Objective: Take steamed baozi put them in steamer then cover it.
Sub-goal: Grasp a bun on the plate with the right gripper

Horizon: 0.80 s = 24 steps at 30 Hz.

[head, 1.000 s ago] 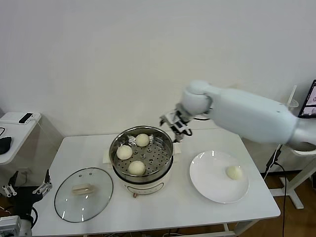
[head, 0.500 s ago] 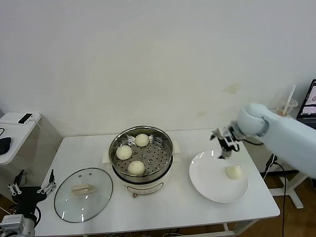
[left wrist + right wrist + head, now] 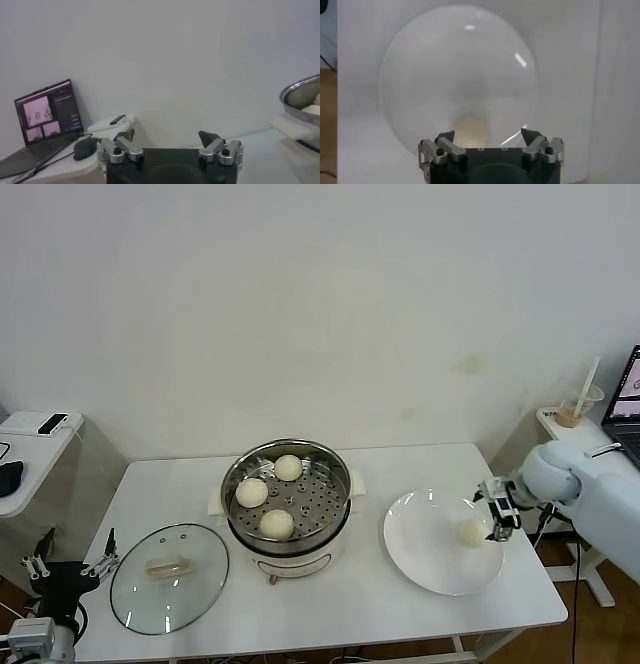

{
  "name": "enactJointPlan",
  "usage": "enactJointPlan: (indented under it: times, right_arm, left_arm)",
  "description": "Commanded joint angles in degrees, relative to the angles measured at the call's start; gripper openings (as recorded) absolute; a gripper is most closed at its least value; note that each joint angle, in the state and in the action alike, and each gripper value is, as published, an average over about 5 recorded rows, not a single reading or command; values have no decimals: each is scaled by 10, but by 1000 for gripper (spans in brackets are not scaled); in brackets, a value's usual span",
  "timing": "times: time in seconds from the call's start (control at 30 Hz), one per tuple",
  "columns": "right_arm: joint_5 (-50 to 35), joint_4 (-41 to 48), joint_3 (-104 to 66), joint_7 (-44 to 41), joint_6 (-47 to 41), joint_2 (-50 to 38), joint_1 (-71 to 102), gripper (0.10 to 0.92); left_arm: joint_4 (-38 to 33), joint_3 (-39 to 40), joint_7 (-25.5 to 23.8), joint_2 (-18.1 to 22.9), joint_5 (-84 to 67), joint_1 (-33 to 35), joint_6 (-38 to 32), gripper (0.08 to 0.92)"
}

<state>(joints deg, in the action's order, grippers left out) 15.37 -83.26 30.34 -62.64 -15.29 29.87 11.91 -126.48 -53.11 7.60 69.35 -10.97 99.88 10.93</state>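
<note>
Beside the plate's (image 3: 425, 569) last baozi (image 3: 472, 532), right gripper (image 3: 499, 506) hangs open

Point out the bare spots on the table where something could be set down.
Free: the strip between the steamer and the white plate, and the back left corner of the table behind the glass lid. Crowded: the plate's right side, where the open right gripper flanks the last baozi.

The steamer (image 3: 287, 484) is shiny perforated metal on a smooth white plastic base. The cover (image 3: 169, 576) is clear glossy glass with a metal rim. The steamed baozi (image 3: 276, 523) look smooth and matt. The plate (image 3: 430, 564) is glossy white; the counter (image 3: 360, 604) is smooth matt white.
</note>
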Motion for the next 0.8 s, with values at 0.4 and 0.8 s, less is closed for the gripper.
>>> enactJointPlan:
  times: [0.4, 0.8]
  right_arm:
    - [53, 96, -71, 30, 1, 66, 90, 823]
    - [56, 131, -57, 38, 0, 109, 60, 823]
  left_arm:
    - [2, 2, 0, -1, 0, -4, 3, 823]
    - [10, 0, 0, -1, 1, -8, 2, 823]
